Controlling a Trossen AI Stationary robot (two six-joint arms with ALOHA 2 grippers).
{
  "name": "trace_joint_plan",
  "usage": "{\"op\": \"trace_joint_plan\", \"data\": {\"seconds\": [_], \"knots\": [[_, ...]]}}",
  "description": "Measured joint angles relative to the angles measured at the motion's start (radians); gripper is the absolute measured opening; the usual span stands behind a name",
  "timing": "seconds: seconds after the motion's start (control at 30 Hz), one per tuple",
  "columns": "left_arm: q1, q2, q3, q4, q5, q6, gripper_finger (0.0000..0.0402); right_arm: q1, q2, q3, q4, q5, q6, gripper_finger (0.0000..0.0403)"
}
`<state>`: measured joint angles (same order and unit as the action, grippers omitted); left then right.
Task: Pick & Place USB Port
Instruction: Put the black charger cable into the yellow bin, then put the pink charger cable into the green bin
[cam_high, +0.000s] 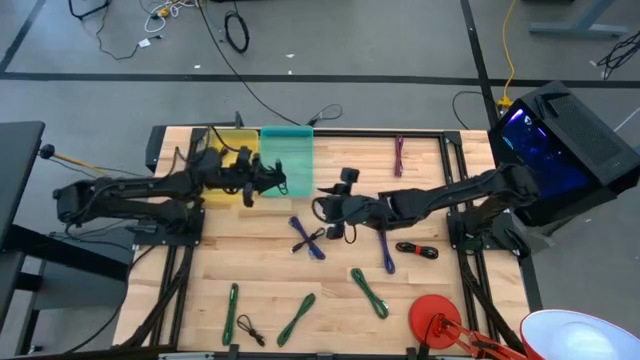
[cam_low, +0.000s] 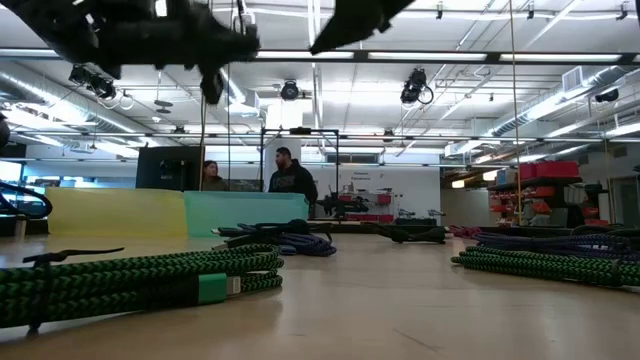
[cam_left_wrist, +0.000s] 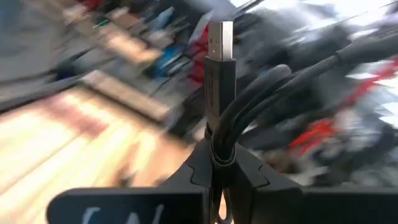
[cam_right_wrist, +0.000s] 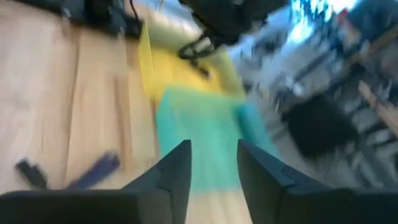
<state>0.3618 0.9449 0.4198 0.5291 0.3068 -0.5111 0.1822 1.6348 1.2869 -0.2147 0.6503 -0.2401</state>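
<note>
Left gripper (cam_high: 262, 180): clamped on a black cable (cam_left_wrist: 249, 106); the wrist view shows the bundle pinched between its fingers (cam_left_wrist: 261, 180), the USB plug (cam_left_wrist: 221, 40) standing up from them.
Cable: off the table, carried in the left gripper at the boundary of the yellow bin (cam_high: 228, 150) and the teal bin (cam_high: 288, 150), at the table's far edge.
Cable axis: runs across the gripper's own line, plug end up, loops trailing beside it.
Key relation: the held cable sits at the near rim of the two bins; which bin it hangs over is hard to call from above, though it looks closer to the teal one.
Right gripper (cam_high: 325, 207): fingers (cam_right_wrist: 177, 171) parted and holding nothing, hovering mid-table, pointing toward the bins.
Nearer arm: the left is already at the bins; the right is nearer the loose cables, a blue one (cam_high: 308, 238) just beside it and another blue one (cam_high: 386, 250) close by.
Other cables: green ones (cam_high: 368, 292) along the near side, a purple one (cam_high: 399, 155) at the far right.
Step, as I judge it: left arm about to drop its cable into a bin.
</note>
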Motion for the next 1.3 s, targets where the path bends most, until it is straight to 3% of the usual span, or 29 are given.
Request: {"op": "trace_joint_plan", "data": {"seconds": [0.23, 0.43, 0.63, 0.7, 0.87, 0.97, 1.3], "knots": [[0.107, -0.187, 0.0, -0.532, -0.165, 0.082, 0.0023, 0.0, -0.001, -0.002, -0.251, 0.049, 0.256, 0.0148], [0.177, -0.345, 0.0, -0.876, -0.366, 0.113, 0.0023, 0.006, -0.001, -0.078, -0.23, 0.075, 0.327, 0.0142], [0.216, -0.44, 0.0, -1.107, -0.535, 0.1, 0.0022, 0.002, 0.0, -0.144, -0.159, 0.075, 0.363, 0.0141], [0.224, -0.444, 0.0, -1.145, -0.601, 0.055, 0.0022, 0.002, 0.0, -0.146, -0.16, 0.076, 0.365, 0.0141], [0.232, -0.401, 0.0, -1.19, -0.637, -0.019, 0.0026, 0.002, 0.0, -0.146, -0.137, 0.075, 0.37, 0.0141], [0.245, -0.352, 0.0, -1.201, -0.704, -0.054, 0.0051, 0.002, 0.0, -0.146, -0.125, 0.068, 0.365, 0.0141], [0.271, -0.234, 0.0, -1.184, -0.779, -0.053, 0.0144, 0.003, 0.0, -0.146, -0.125, 0.064, 0.371, 0.0141]]}}
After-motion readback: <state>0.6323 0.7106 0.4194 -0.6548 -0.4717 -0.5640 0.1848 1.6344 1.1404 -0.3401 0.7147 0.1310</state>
